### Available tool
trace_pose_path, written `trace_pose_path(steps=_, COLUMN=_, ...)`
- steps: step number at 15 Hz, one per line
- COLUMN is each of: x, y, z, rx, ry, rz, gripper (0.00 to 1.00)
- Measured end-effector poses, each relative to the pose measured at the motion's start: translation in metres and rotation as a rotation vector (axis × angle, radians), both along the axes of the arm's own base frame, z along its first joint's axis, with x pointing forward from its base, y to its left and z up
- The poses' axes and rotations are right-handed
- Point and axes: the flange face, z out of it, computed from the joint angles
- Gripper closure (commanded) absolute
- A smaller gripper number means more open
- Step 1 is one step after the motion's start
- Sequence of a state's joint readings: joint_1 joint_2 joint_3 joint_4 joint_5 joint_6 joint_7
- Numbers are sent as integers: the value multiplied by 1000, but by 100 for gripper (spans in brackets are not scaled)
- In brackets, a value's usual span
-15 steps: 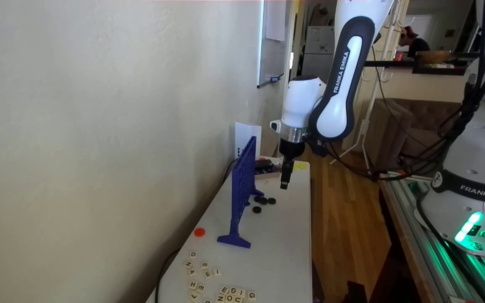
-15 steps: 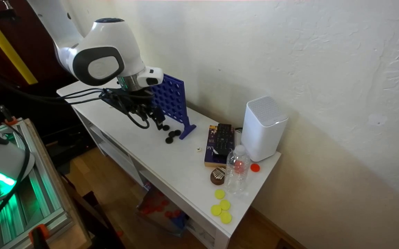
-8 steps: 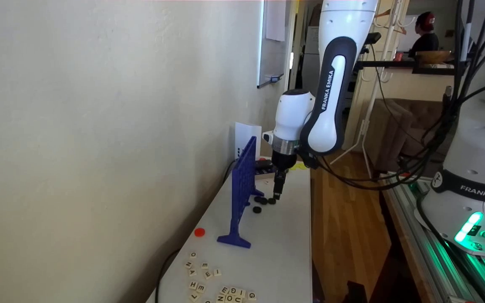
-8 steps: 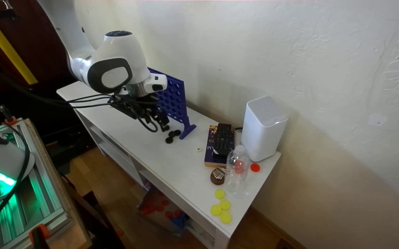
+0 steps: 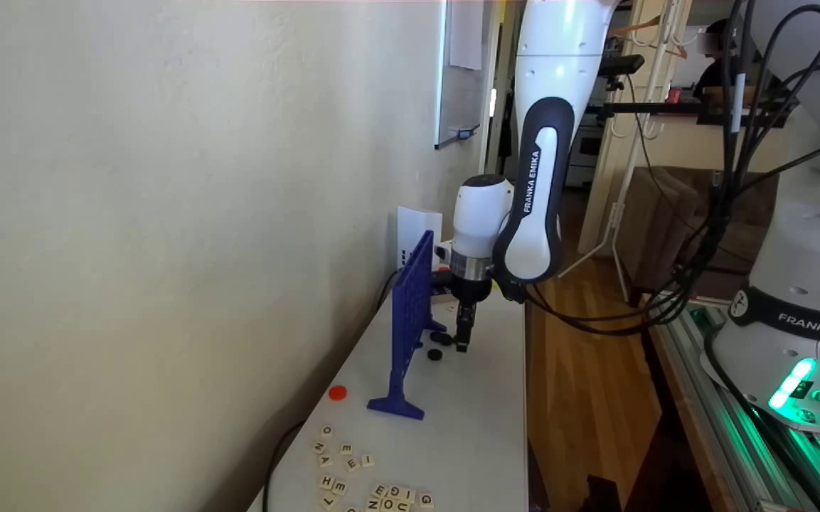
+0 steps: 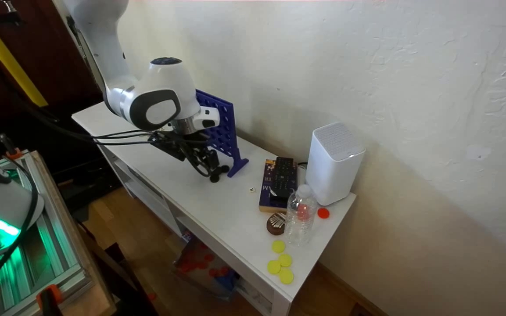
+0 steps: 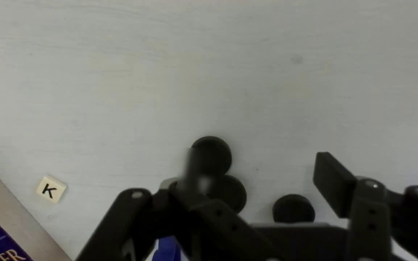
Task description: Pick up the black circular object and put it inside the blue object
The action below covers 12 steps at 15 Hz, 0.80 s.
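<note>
The blue object is a tall dark-blue upright rack with round holes, standing on flat feet on the white table; it shows in both exterior views (image 5: 411, 320) (image 6: 224, 125), and a foot shows in the wrist view (image 7: 167, 250). Several small black discs (image 5: 434, 354) (image 6: 214, 178) lie beside its base. In the wrist view, two touching discs (image 7: 214, 154) lie at the left finger, partly hidden by it, and a single disc (image 7: 294, 209) lies between the fingers, close to the palm. My gripper (image 7: 257, 174) (image 5: 461, 347) (image 6: 214, 169) is open, pointing down low over the discs, holding nothing.
A letter tile (image 7: 51, 189) and a book (image 6: 267, 193) with a remote (image 6: 283, 177) lie nearby. A clear bottle (image 6: 301, 219), white box-shaped device (image 6: 336, 164) and yellow discs (image 6: 279, 265) are at the table's end. Letter tiles (image 5: 388, 498) lie at the other end; the wall is behind.
My gripper has moved down and toward the blue rack, from above the table to low at the black discs, now covering some of them. The discs and rack show no clear movement.
</note>
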<state>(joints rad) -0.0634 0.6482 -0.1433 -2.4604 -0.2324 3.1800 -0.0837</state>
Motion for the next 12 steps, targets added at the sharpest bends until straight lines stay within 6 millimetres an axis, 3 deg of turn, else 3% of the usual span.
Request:
trace_pose_path(steps=2, x=4, y=-1, z=-6, rx=-2, ry=2, rz=3, gripper=49)
trace_pose_path(steps=4, x=6, y=-2, z=-11, rx=-4, ry=4, rz=6, gripper=42)
trace_pose_path(steps=5, x=7, y=-2, z=-13, rx=-4, ry=5, rz=7, gripper=49)
trace_pose_path(steps=12, x=11, y=-3, z=-19, rx=-3, ry=6, rz=10, gripper=56)
